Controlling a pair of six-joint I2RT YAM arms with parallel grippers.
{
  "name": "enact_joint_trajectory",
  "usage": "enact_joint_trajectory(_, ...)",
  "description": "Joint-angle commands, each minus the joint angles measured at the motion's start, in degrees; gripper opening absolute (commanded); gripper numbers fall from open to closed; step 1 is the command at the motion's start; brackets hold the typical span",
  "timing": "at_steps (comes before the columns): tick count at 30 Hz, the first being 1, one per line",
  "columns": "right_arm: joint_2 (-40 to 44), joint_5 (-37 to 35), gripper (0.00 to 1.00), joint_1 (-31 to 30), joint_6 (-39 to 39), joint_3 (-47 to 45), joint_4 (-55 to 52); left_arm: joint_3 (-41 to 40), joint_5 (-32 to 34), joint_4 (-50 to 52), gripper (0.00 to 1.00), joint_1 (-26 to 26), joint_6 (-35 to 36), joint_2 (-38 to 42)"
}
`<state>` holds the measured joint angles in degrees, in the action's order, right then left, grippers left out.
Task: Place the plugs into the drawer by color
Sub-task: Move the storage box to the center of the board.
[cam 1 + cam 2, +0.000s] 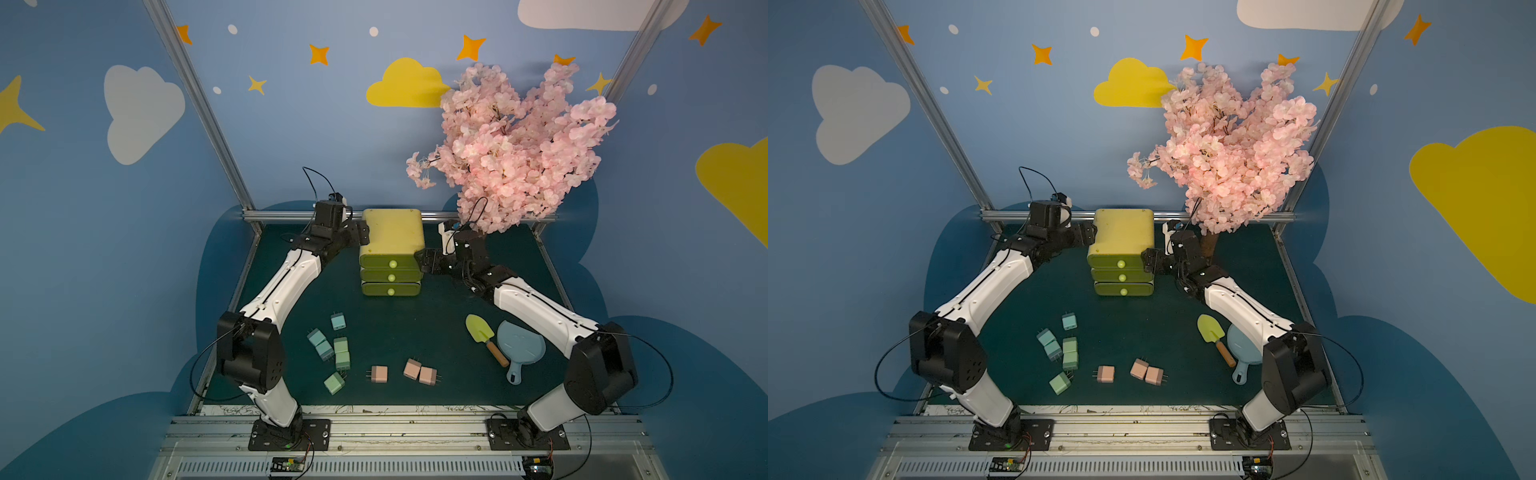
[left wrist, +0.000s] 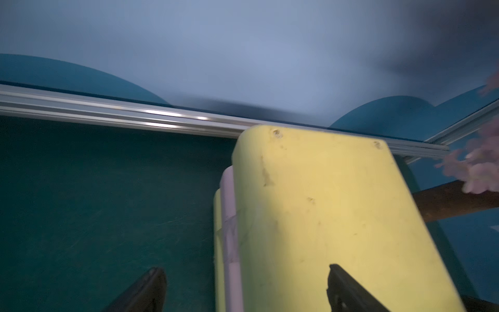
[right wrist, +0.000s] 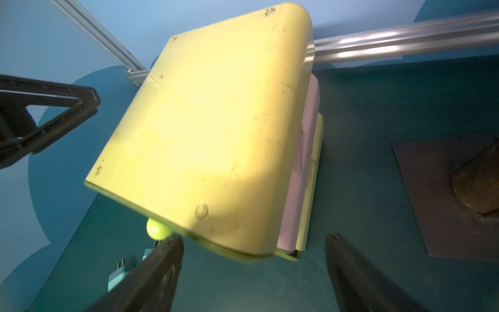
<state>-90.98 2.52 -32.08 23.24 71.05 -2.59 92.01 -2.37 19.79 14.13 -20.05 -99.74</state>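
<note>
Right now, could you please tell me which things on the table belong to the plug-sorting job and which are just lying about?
Belong to the job: drawer; blue plugs; green plugs; pink plugs.
Just lying about: yellow-green trowel; blue handled dish; pink blossom tree.

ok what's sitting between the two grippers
The yellow-green drawer sits between the left gripper and the right gripper, one at each side of it; both top views show this.
</note>
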Motion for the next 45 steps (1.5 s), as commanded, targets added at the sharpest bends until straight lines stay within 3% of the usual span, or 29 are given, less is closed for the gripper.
enact_joint_trajectory(1,-1.7,-1.2,0.86,0.3,-1.9,2.9,6.7,7.1,-15.4,3.0,0.95,-2.7,-3.4,-4.2)
enact_joint_trajectory(11,-11.1,2.0,0.88,1.9,-1.5,13.6,2.9,14.0,-24.2,4.6,0.90,-3.4,-6.6,-11.7)
enact_joint_trajectory(18,-17.9,3.8,0.85,-0.3,-3.1,21.2,-2.6,6.7,-24.9,4.3,0.86,-4.6,-6.7,-7.4)
enact_joint_trajectory(24,-24.3,7.5,0.75,-2.5,-3.4,29.0,-5.9,2.9,-24.4,4.4,0.84,-5.0,-5.7,-3.4)
enact_joint_trajectory(37,-46.9,12.2,0.70,-5.3,-5.2,63.4,-18.4,-3.8,-20.2,4.8,0.82,-7.8,-6.4,3.4)
enact_joint_trajectory(45,-41.5,7.3,0.74,-4.0,-12.4,63.0,-21.2,-3.9,-17.4,5.1,0.81,-9.7,-6.6,3.2)
